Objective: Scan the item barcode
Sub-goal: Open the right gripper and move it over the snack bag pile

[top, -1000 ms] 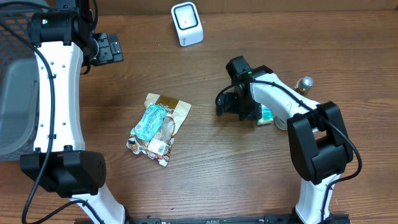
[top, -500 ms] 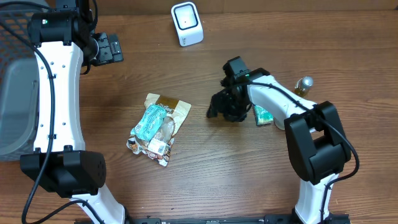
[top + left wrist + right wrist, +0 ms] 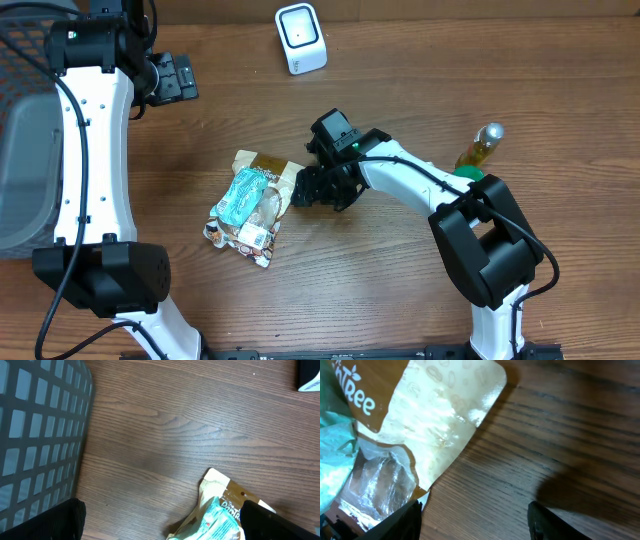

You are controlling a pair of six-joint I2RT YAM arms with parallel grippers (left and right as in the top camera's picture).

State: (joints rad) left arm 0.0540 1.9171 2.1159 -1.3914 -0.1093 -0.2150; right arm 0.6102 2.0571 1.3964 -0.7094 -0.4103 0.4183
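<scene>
A pile of snack packets lies mid-table: a brown and cream pouch point(image 3: 283, 175) with a teal packet point(image 3: 243, 192) on top, and a crumpled wrapper with a barcode label point(image 3: 258, 238) at its near end. The white scanner point(image 3: 301, 38) stands at the back. My right gripper point(image 3: 308, 190) hovers at the pile's right edge. In the right wrist view it point(image 3: 475, 512) is open over bare wood, one finger by the pouch point(image 3: 435, 415) corner. My left gripper point(image 3: 172, 78) is open at the back left. Its wrist view shows it point(image 3: 160, 522) above bare wood.
A dark mesh basket point(image 3: 25, 130) fills the left edge, also seen in the left wrist view point(image 3: 40, 425). A bottle point(image 3: 480, 146) stands at the right with a small green item point(image 3: 467, 172) beside it, partly hidden by my right arm.
My right arm has swung left from beside the bottle to the right edge of the packet pile, and its jaws have narrowed. The left arm has not moved.
</scene>
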